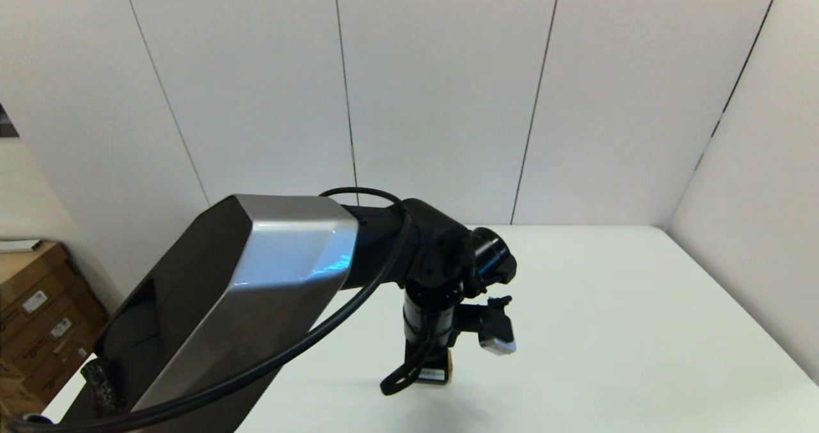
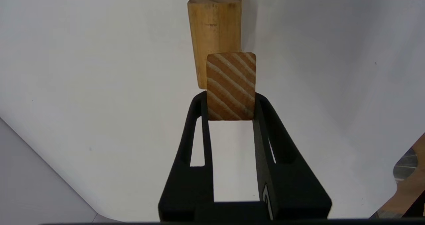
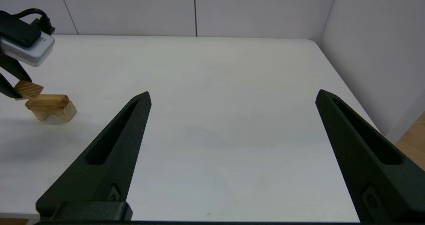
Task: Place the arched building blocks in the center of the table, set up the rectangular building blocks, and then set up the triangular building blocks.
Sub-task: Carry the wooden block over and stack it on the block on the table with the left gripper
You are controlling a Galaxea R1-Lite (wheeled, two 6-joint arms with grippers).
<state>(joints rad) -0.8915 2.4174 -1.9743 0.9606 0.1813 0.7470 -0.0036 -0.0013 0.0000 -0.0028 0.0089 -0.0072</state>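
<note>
My left gripper (image 2: 231,98) points down over the white table (image 1: 608,324) and is shut on the triangular block (image 2: 231,85), whose striped grain shows between the fingers. The right wrist view shows that block (image 3: 29,89) held just above one end of the arched block (image 3: 49,107), which stands on its two legs. In the left wrist view the arched block (image 2: 215,35) lies just beyond the held piece. I cannot make out the rectangular block as a separate piece. My right gripper (image 3: 233,92) hovers open over the right part of the table, holding nothing.
The left arm's big silver-and-black link (image 1: 256,292) fills the lower left of the head view and hides the table beneath it. Cardboard boxes (image 1: 38,318) stand off the table's left side. White wall panels (image 1: 448,100) close the far and right edges.
</note>
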